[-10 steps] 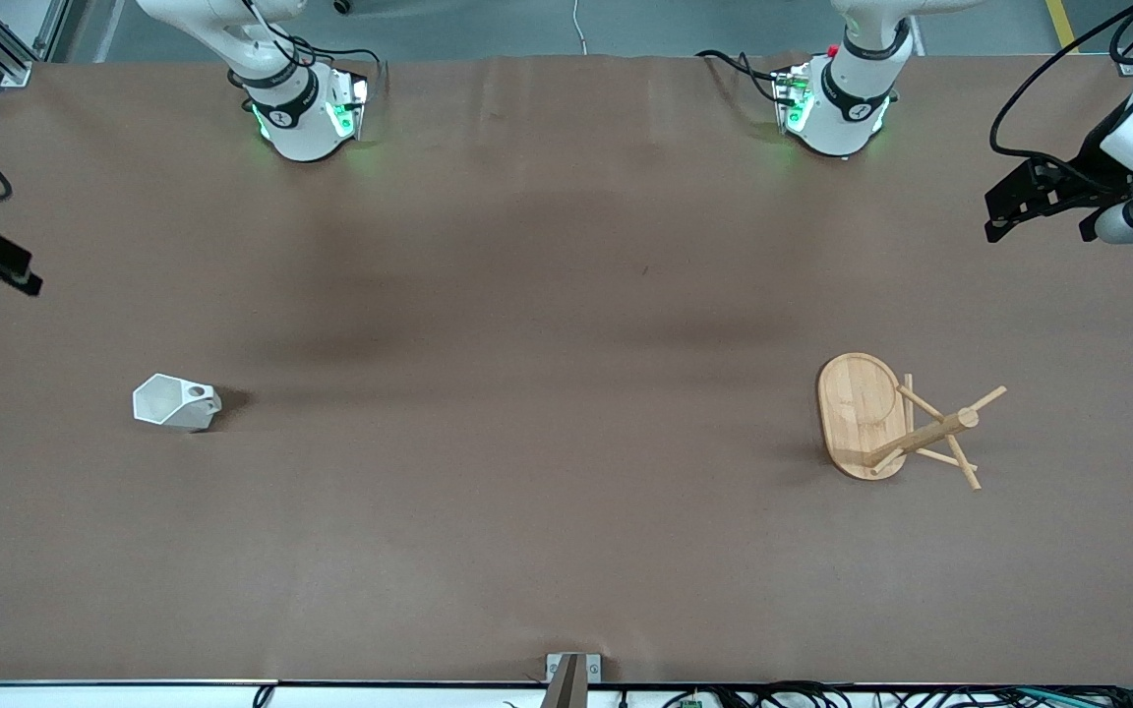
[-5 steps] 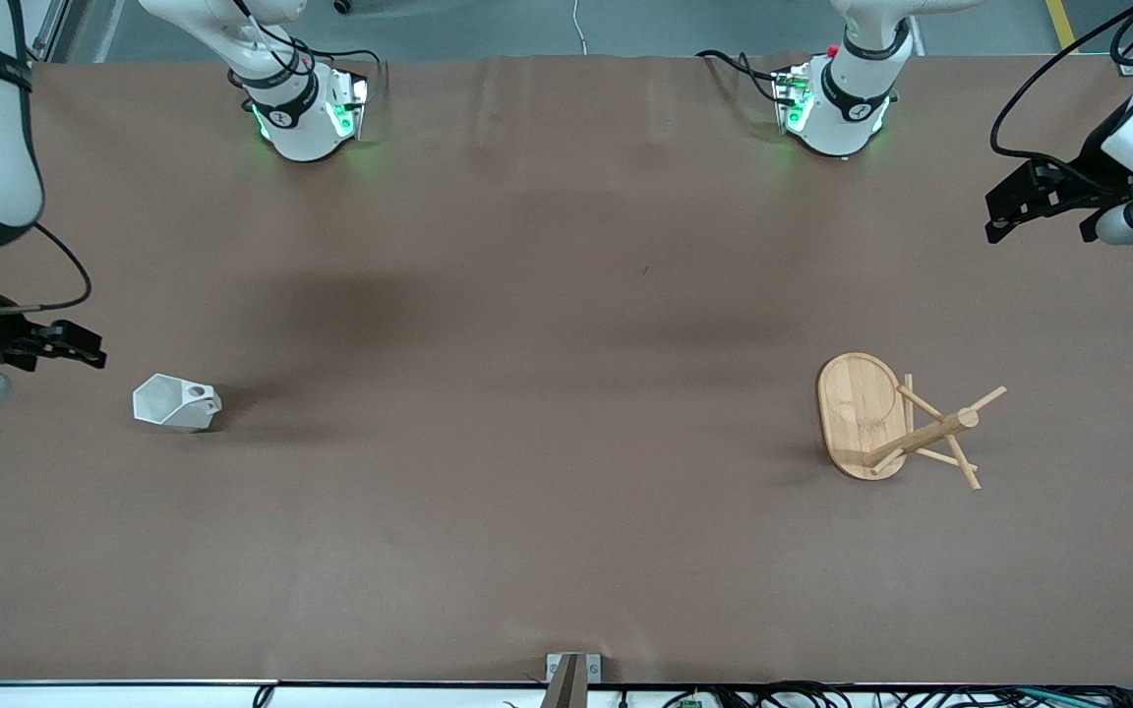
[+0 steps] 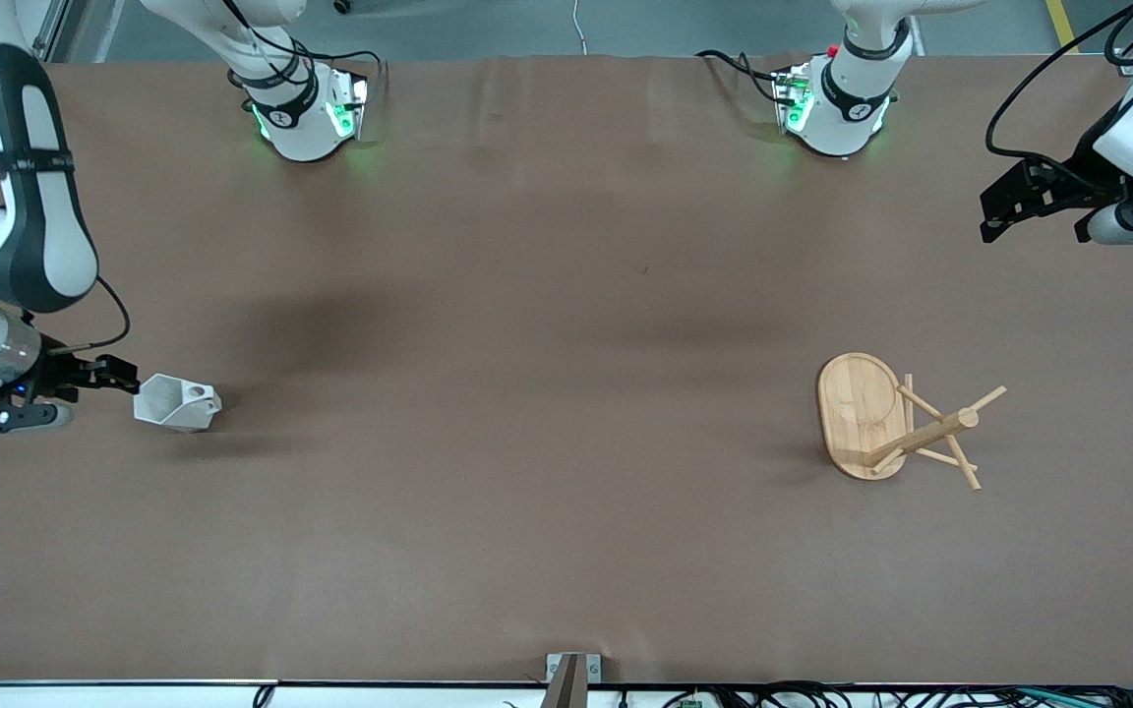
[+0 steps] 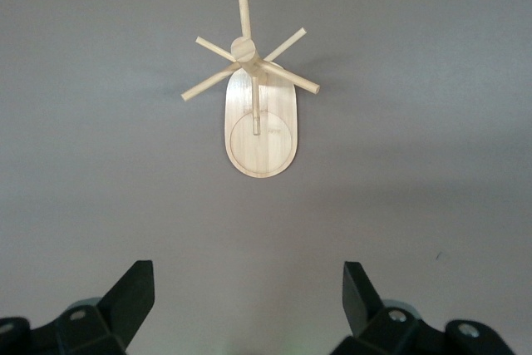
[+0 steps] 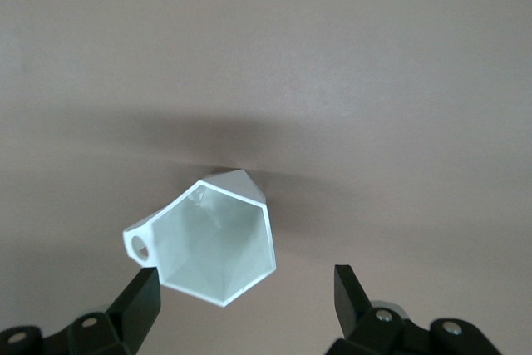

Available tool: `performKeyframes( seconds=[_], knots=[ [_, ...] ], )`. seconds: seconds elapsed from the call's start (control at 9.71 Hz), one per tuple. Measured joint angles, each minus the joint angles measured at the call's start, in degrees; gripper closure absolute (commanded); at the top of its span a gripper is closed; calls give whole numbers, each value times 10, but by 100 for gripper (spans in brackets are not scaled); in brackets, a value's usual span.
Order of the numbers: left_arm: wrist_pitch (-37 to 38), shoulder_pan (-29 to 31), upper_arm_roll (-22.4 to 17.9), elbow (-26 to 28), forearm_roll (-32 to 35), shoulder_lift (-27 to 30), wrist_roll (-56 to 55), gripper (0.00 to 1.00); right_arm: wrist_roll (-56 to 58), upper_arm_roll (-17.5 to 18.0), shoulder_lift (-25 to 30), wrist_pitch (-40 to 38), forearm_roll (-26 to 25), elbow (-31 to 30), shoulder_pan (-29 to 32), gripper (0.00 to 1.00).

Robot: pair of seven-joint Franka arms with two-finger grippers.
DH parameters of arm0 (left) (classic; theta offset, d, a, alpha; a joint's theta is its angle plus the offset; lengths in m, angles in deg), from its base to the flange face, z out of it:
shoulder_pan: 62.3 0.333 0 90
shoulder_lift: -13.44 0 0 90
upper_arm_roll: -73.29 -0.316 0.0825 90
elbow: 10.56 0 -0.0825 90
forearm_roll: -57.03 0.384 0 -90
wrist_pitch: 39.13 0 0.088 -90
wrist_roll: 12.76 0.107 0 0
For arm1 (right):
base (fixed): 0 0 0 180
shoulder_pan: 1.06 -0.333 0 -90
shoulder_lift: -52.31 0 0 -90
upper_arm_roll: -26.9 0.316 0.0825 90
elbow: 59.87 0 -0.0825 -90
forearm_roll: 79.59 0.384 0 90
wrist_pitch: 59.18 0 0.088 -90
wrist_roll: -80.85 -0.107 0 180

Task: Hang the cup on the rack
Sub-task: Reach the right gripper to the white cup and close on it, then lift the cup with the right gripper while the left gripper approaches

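Beside cup (image 5: pixel 212 239): right gripper (image 5: pixel 241 309) jaws released; left gripper (image 4: pixel 249 305) likewise | handle hole, wrist and front

Cup (image 3: pixel 176 403) – smooth white; rack (image 3: pixel 862 413) – pale bamboo.

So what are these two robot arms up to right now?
The right gripper, fingers open, is right beside the cup, which stands upright on the table at the right arm's end; nothing is gripped yet. The rack stands at the left arm's end with nothing hung on it. The left gripper waits open in the air near it.
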Motion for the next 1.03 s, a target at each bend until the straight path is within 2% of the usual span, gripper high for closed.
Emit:
performKeyframes(
  seconds=[0.31, 0.41, 0.51, 0.62, 0.72, 1.03],
  knots=[
    [18, 0, 0, 0, 0, 0, 0, 0, 64, 0, -41, 34, 21, 0, 13, 15],
    [20, 0, 0, 0, 0, 0, 0, 0, 82, 0, -47, 35, 24, 0, 16, 28],
    [21, 0, 0, 0, 0, 0, 0, 0, 92, 0, -51, 38, 25, -1, 16, 51],
    [21, 0, 0, 0, 0, 0, 0, 0, 100, 1, -54, 43, 25, -2, 16, 94],
    [22, 0, 0, 0, 0, 0, 0, 0, 119, 1, -57, 46, 25, -2, 16, 100],
    [22, 0, 0, 0, 0, 0, 0, 0, 141, 2, -62, 48, 26, -2, 16, 100]
  ],
)
